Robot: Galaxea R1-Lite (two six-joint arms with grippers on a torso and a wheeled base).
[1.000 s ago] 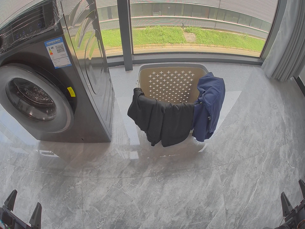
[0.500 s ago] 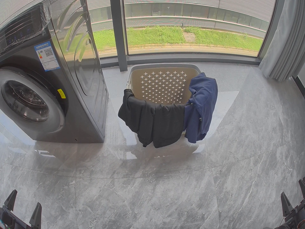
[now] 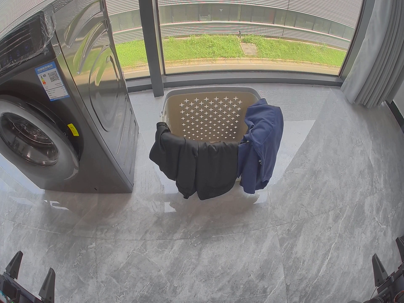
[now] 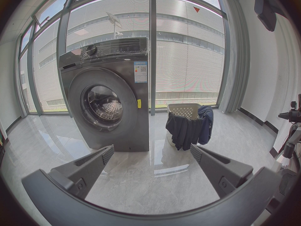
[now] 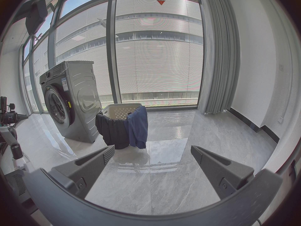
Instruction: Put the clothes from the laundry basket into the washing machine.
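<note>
Clothes first: a black garment [image 3: 198, 167] hangs over the laundry basket's [image 3: 210, 114] near rim, at the basket's six o'clock, its hem dropping down the outside toward the floor [image 3: 210, 253]. Touching it, at the basket's four o'clock, a blue garment [image 3: 260, 148] is slung over the corner and trails down that side. The basket's pale inner wall shows star-shaped cut-outs. From the robot, the basket stands on the floor at twelve o'clock, just in front of the window [image 3: 252, 22].

At ten o'clock there's the washing machine [image 3: 63, 106], dark grey, close beside the basket but not touching it, its round door [image 3: 29, 144] facing out across the room.

Both arms sit low and well apart from the laundry. The left gripper [image 3: 33, 266], at seven o'clock, has its fingers spread with nothing between them. The right gripper [image 3: 387, 251], at five o'clock, is spread wide too and carries nothing. A grey curtain [image 3: 378, 64] hangs at two o'clock.
</note>
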